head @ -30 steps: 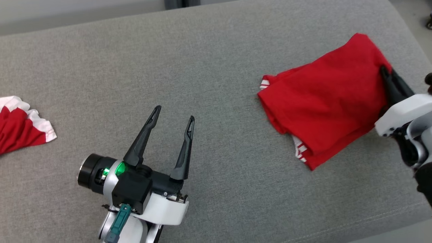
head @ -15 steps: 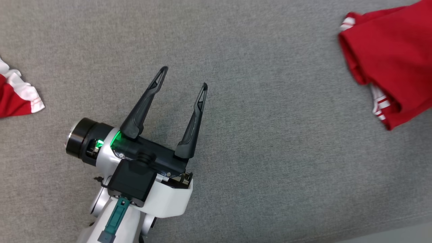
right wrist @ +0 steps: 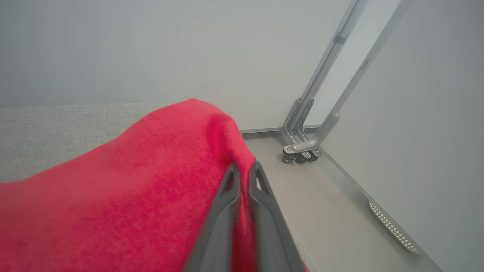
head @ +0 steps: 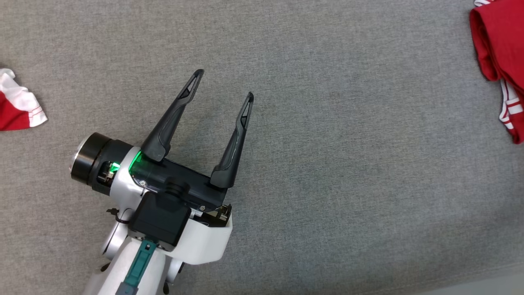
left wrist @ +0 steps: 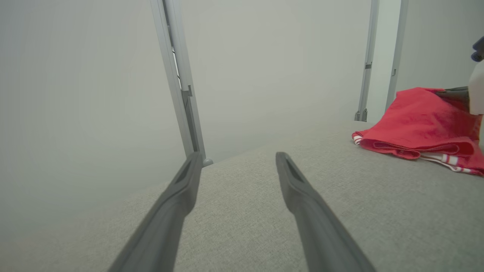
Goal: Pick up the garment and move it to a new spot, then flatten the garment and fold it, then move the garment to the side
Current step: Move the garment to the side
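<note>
The folded red garment (head: 497, 45) with white striped trim lies at the far right edge of the grey fabric surface (head: 335, 164). In the left wrist view the red garment (left wrist: 416, 124) rests at the right, one end lifted. In the right wrist view my right gripper (right wrist: 245, 167) is shut on a raised fold of the red garment (right wrist: 132, 181). My left gripper (head: 224, 85) hovers open over bare fabric at centre-left, far from the garment; from its own wrist, the left gripper (left wrist: 238, 156) has nothing between its fingers.
A second red and white cloth (head: 18, 108) lies at the left edge. The surface's front edge (head: 483, 282) runs along the lower right. Beyond the right end are floor, a wheeled metal stand (right wrist: 302, 151) and pale walls.
The head camera has moved lower and closer. The red garment has slid far to the right, gripped by my right gripper. The left gripper stays open in much the same place.
</note>
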`<state>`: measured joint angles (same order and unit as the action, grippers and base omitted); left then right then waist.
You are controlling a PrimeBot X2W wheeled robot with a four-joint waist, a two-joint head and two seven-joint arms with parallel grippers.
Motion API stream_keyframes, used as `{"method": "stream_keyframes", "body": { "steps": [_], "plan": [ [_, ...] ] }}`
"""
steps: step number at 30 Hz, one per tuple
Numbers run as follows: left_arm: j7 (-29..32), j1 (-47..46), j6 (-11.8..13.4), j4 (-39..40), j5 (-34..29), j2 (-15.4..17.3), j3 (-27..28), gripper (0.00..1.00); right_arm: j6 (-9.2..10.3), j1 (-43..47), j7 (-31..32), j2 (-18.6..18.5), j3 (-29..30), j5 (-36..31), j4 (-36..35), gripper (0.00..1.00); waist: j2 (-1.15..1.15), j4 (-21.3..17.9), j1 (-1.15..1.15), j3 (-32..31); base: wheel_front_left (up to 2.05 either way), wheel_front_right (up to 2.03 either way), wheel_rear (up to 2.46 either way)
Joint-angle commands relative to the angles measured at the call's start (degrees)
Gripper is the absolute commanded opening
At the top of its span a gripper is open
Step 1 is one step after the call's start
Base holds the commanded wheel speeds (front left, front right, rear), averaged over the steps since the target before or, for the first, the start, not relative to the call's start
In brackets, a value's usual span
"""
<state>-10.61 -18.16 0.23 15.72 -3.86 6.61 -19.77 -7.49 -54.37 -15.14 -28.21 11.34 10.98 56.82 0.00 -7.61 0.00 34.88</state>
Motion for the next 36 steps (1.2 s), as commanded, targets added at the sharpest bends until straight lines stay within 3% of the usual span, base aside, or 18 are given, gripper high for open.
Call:
{"method": "stream_keyframes", "body": {
  "steps": [1,3,4,5,12,17,24,31,36],
  "plan": [
    [0.06,-1.0,0.01,0.26,-0.31,0.42,-0.09,1.0,-0.02,-0.13,-0.13,0.51,1.55,-2.33,0.1,0.0,0.0,0.36,0.0,0.18,0.0,0.0,0.0],
    [0.06,-1.04,0.03,0.14,-0.25,0.49,-0.24,1.0,-0.02,-0.06,-0.13,0.75,3.69,-4.82,-0.13,0.0,0.0,0.8,0.0,0.19,0.0,0.0,0.0],
    [0.03,-1.05,0.06,0.03,-0.18,0.45,-0.34,1.0,-0.02,0.08,-0.13,0.97,4.76,-6.05,-0.4,0.15,0.0,1.04,0.0,0.14,0.0,0.0,0.0],
    [-0.17,-1.03,0.41,-0.09,-0.03,0.3,-0.42,1.0,-0.02,0.61,-0.13,1.15,6.99,-9.0,-1.26,1.0,0.0,1.53,0.0,-0.03,0.0,0.0,0.0],
    [-1.14,-0.08,1.43,-1.22,1.14,-0.33,-0.65,1.0,-0.02,1.13,-0.13,4.21,13.01,-18.47,-4.39,1.0,0.0,2.63,0.0,-1.89,0.0,0.0,0.0],
    [-2.02,1.34,2.63,-3.08,2.34,-0.83,-0.11,1.0,-0.02,1.33,-0.13,9.31,12.26,-18.47,-7.15,1.0,0.0,3.35,0.0,-4.86,0.0,0.0,0.0],
    [-2.58,3.65,6.23,-5.72,5.45,-2.02,1.67,1.0,-0.02,4.99,-0.13,14.64,3.87,-12.02,-10.7,1.0,0.0,4.99,0.0,-10.15,0.0,0.0,0.0],
    [-1.66,6.79,9.38,-9.7,10.68,-2.93,3.69,1.0,-0.02,10.83,-0.12,16.4,-6.31,-5.4,-16.14,1.0,0.0,6.66,0.0,-14.79,0.0,0.0,0.0],
    [-2.3,8.77,10.23,-12.52,13.85,-3.16,4.2,1.0,-0.02,15.9,-0.13,16.55,-13.02,-1.37,-21.54,1.0,0.0,7.96,0.0,-18.31,0.0,0.0,0.0]
  ]
}}
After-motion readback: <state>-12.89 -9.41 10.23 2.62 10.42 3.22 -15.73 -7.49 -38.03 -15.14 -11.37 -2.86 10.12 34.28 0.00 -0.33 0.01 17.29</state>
